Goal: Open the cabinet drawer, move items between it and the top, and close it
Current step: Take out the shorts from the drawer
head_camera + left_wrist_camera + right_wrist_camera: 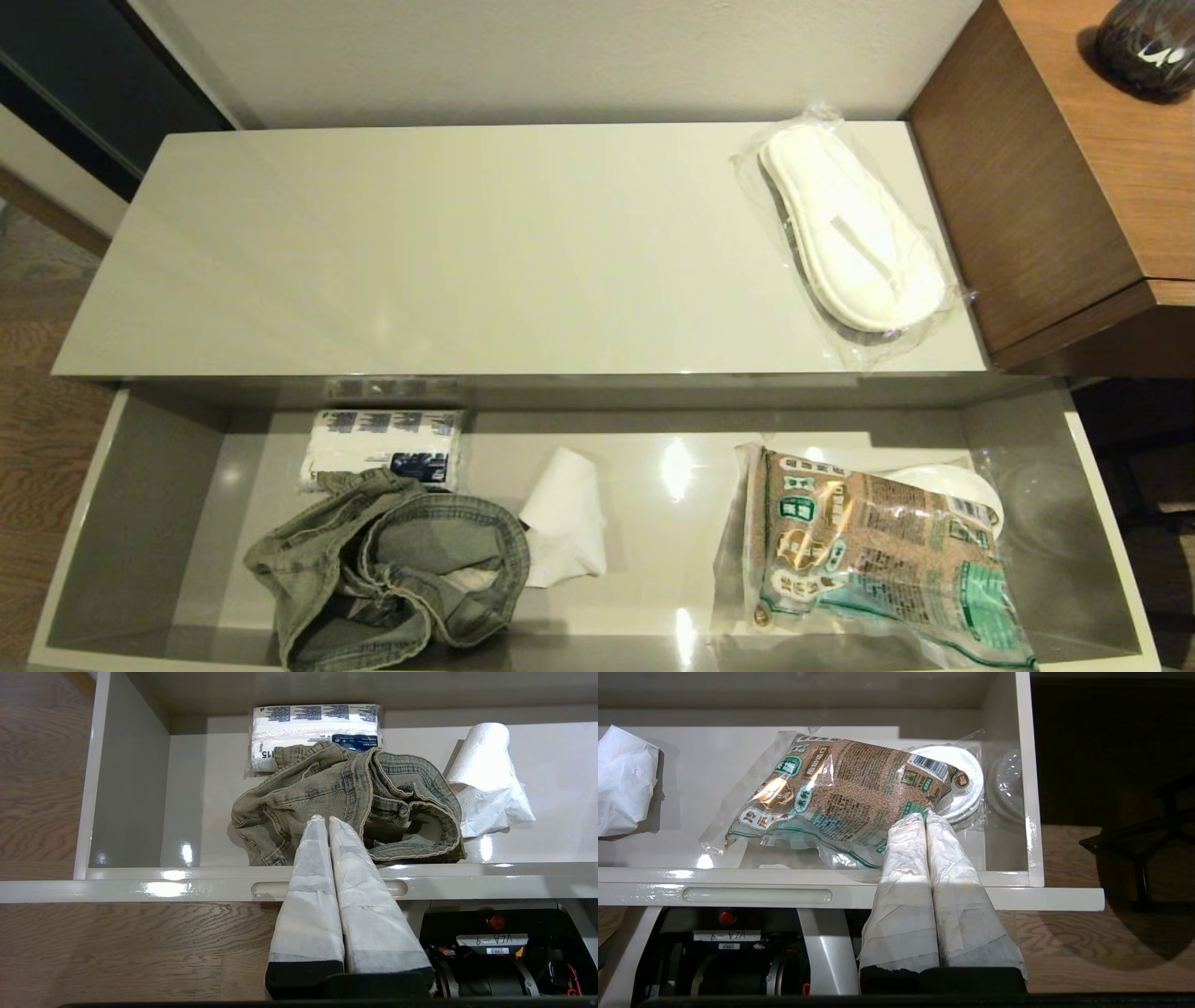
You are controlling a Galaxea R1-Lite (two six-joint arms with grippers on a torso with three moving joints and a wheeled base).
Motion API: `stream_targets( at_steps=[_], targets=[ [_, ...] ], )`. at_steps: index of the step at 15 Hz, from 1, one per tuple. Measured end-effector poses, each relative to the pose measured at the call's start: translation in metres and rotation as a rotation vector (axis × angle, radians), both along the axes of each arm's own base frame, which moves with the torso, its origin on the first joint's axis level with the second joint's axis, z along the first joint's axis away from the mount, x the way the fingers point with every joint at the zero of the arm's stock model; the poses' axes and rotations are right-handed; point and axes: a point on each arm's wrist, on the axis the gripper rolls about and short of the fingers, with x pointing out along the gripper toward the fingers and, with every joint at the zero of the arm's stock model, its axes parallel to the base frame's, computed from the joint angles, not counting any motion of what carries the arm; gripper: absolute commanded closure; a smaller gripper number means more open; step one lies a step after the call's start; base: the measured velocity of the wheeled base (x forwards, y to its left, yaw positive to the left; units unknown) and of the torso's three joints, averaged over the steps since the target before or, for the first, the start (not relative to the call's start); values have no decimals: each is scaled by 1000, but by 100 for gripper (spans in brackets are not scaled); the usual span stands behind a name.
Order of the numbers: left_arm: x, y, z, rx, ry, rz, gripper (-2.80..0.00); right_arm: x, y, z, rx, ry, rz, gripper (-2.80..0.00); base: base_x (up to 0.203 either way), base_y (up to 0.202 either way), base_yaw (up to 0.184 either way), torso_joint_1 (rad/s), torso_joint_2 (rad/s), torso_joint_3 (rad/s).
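Observation:
The cabinet drawer (149, 485) stands pulled out below the glossy cream top (448, 252). On the top's right end lie the plastic-wrapped white slippers (854, 233). In the drawer's left half the grey-green denim garment (392, 569) lies crumpled; it also shows in the left wrist view (345, 798). Neither arm shows in the head view. My left gripper (323, 819) hovers shut and empty over the drawer's front edge, before the denim. My right gripper (925, 816) hovers shut and empty over the front edge near the drawer's right end.
The drawer also holds a blue-and-white paper pack (383, 446), crumpled white tissue (565, 518), and a brown-and-green food packet (878, 560) on white plates (966, 788). A brown wood desk (1074, 168) adjoins the top's right end. My base (495, 947) stands under the drawer front.

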Motion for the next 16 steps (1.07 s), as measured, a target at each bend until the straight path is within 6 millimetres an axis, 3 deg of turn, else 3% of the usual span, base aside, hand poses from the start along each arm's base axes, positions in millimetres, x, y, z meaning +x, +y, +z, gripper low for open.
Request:
stream_targets(
  at_steps=[16],
  targets=[
    [0,0,0,11,1,-1,0,0,0,-1,10,-2,1,0,0,0,0,0,0,0]
  ],
)
